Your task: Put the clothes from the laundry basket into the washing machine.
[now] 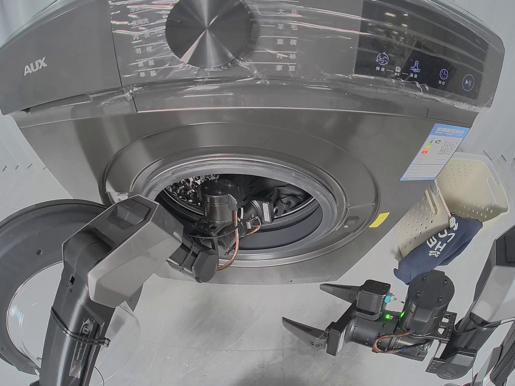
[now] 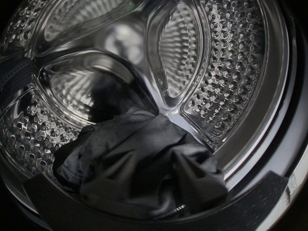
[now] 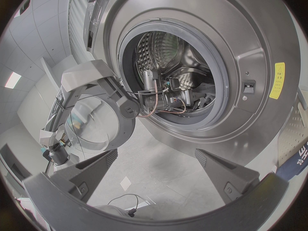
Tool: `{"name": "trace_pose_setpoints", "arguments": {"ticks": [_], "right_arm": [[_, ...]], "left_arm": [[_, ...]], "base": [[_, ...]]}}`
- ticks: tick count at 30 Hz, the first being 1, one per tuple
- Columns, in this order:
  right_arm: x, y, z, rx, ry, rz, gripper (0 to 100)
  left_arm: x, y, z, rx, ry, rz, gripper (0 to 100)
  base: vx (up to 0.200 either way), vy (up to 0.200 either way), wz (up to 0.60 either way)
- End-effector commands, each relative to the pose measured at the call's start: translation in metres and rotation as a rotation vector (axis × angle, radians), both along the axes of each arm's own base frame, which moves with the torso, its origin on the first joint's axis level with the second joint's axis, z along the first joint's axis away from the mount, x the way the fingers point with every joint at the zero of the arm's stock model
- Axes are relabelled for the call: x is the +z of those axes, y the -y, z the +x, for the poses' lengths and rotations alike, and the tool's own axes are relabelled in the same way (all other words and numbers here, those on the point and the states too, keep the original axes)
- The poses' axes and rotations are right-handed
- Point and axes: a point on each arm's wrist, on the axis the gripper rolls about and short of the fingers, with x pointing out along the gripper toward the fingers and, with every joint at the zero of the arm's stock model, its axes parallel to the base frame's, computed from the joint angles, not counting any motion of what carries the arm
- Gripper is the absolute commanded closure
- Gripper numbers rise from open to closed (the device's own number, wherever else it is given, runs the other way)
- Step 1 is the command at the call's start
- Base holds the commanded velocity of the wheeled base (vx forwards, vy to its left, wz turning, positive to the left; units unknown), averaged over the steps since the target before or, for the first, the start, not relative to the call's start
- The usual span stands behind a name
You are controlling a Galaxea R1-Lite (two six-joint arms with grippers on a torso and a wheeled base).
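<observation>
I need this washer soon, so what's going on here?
A robot is loading laundry. Its left arm reaches through the open door of the washing machine into the drum, where a dark garment lies. The right claw hangs open and empty above the floor in front of the machine. A navy garment hangs over the edge of the laundry basket at the machine's right.

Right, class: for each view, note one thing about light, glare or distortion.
Head view: glare streaks on the panel's film. Left wrist view: dim drum, glinting dimples, dark cloth in shadow. Right wrist view: fisheye curves the washer.
</observation>
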Motion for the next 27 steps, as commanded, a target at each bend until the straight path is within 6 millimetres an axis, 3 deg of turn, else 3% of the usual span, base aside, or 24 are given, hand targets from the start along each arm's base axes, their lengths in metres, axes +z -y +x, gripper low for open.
{"name": "trace_pose_setpoints", "arguments": {"ticks": [1,8,14,20,21,23,27], "right_arm": [[-0.001,-0.001,0.001,-0.002,-0.001,0.001,0],[-0.004,-0.001,0.003,-0.003,-0.007,-0.006,0],[-0.003,-0.002,0.003,-0.004,-0.004,-0.005,0],[-0.003,-0.001,0.003,-0.004,-0.005,-0.006,0],[-0.003,-0.001,0.004,-0.008,-0.006,-0.005,0],[-0.003,-0.001,0.004,-0.006,-0.004,-0.005,0],[-0.003,-0.001,0.004,-0.007,-0.005,-0.006,0]], "left_arm": [[-0.024,-0.008,0.035,0.080,0.019,-0.015,100],[-0.004,-0.023,0.053,0.190,0.078,-0.096,100],[-0.003,-0.022,0.049,0.184,0.069,-0.101,100],[0.020,-0.011,0.030,0.146,0.066,-0.123,100],[0.029,-0.007,0.023,0.133,0.063,-0.135,0],[0.053,-0.004,0.004,0.100,0.065,-0.165,0],[0.066,-0.006,-0.018,0.076,0.041,-0.148,0]], "base": [[0.000,0.000,0.00],[0.000,0.000,0.00],[0.000,0.000,0.00],[0.000,0.000,0.00],[0.000,0.000,0.00],[0.000,0.000,0.00],[0.000,0.000,0.00]]}}
